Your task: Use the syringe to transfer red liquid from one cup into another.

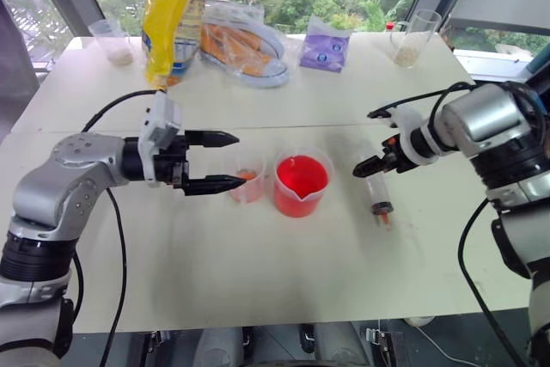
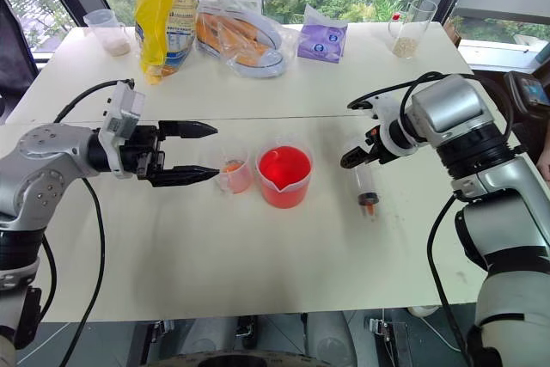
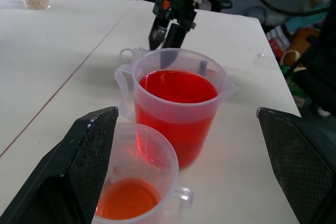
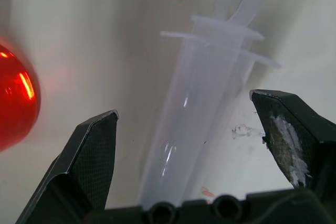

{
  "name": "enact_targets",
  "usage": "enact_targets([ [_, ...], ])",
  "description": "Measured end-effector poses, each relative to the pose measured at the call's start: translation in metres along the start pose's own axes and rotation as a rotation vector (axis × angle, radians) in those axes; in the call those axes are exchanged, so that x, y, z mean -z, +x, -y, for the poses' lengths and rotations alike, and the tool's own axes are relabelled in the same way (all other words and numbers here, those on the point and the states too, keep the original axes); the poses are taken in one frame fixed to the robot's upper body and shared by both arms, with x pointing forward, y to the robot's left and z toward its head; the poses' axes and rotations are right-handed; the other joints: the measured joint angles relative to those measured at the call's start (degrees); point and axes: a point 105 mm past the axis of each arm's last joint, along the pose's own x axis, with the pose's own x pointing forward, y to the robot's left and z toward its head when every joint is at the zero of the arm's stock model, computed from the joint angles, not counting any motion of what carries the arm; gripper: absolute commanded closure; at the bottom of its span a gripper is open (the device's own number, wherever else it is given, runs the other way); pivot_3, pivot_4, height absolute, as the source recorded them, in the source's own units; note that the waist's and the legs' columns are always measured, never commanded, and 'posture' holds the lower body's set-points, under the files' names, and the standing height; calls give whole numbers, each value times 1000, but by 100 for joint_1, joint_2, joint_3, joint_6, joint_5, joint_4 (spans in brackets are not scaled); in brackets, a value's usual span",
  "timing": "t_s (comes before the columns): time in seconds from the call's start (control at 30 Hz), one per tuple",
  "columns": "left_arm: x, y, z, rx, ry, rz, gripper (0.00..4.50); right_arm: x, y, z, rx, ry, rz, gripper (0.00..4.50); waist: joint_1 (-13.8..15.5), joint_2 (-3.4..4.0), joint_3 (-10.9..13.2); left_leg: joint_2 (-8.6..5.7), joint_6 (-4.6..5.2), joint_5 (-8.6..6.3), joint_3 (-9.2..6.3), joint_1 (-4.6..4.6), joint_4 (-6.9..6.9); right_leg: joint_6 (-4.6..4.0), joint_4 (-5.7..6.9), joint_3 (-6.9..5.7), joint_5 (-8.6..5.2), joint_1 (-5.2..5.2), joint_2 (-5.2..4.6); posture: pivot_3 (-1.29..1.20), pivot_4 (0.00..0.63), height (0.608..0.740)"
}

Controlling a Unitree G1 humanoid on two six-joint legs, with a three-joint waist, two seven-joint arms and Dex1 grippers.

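Clear plastic syringe [image 1: 379, 194] was laid flat on white table [image 1: 258, 272], just right of wide red-filled cup [image 1: 302, 185]. Right gripper [image 1: 369, 167] was angled down over barrel, fingers spread wide, nothing held: judged set for pickup. Left gripper [image 1: 222, 161] was parked level beside smaller cup [image 1: 247, 178], also open, empty, likely to steady it.
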Motion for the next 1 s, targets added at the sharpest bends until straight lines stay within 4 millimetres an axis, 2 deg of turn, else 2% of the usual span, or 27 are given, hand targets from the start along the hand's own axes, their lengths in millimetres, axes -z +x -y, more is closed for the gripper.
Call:
enact_targets([
  [0.27,0,1,2,-20,7,17,129,3,12,-1,7,-9,-40,107,-5,0,0,0,-3,1,0,2,1,1,3,0,1,0,0,0,150,740],
  [0.3,-1,1,3,-16,11,19,129,3,13,0,16,-18,-45,708,-5,0,0,0,-3,1,0,3,1,1,3,0,1,2,1,0,150,740],
  [0.33,-2,1,3,-16,12,20,129,4,13,1,24,-21,-47,920,-5,-1,-1,0,-3,1,0,4,1,1,3,0,1,3,0,0,150,740],
  [0.47,-6,1,4,-19,21,33,129,6,15,6,51,-29,-50,2889,-5,-3,-2,0,-3,2,0,8,1,1,3,0,1,6,0,0,150,740],
  [0.5,-6,0,3,-24,24,35,129,5,16,5,47,-34,-49,3093,-5,-8,-5,1,-3,2,-1,12,1,1,4,0,1,10,1,0,150,740],
  [0.77,-10,-1,2,-32,36,42,129,10,16,3,52,-42,-39,3094,0,-17,-11,2,-3,2,-3,37,1,1,5,-1,0,32,2,0,150,740],
  [0.87,-16,-3,-1,-39,42,51,129,9,7,-2,16,-38,16,3094,12,-11,-6,0,-4,2,-3,26,1,1,5,0,1,23,1,0,150,740],
  [0.93,-20,-5,-3,-42,51,53,129,-5,-10,-5,12,-104,152,3094,9,-8,-5,0,-4,2,-1,23,1,2,4,1,1,19,0,0,150,740],
  [1.0,-23,-8,-5,-48,47,53,129,-26,-36,-10,12,-209,352,3094,10,-8,-4,0,-4,2,0,23,1,3,4,1,1,18,0,0,150,740],
])
